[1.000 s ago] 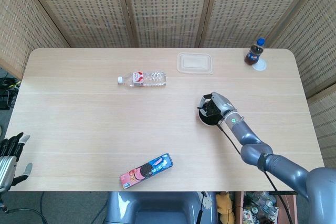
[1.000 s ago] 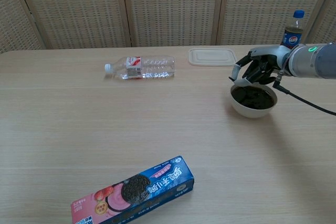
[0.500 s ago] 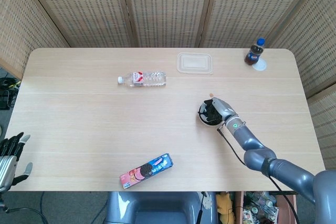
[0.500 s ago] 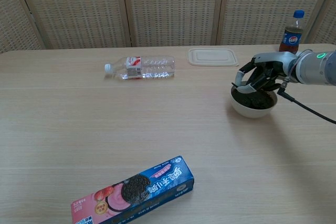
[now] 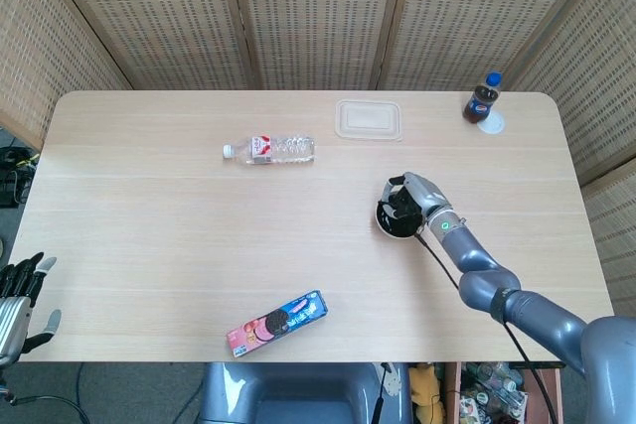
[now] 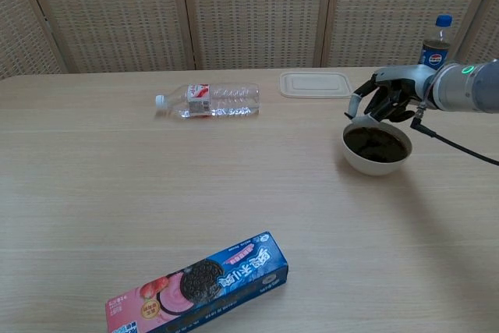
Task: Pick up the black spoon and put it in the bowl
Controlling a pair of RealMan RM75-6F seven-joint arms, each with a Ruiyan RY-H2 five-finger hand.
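Dark liquid fills the white bowl (image 6: 376,160), just below the right robot hand (image 6: 387,100). That robot hand still hovers above the bowl's far rim, fingers (image 6: 360,102) pinched shut on the black spoon. The left robot hand (image 5: 18,297) rests spread beyond the bench's (image 5: 149,245) near corner.

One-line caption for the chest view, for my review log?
Right hand hovers just above the white bowl, its fingers pinched together; water bottle and cookie box lie untouched on the table.

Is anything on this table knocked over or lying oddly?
The water bottle lies on its side near the far edge, while the cola bottle stands upright. The biscuit box sits askew by the near edge. Nothing looks spilled.
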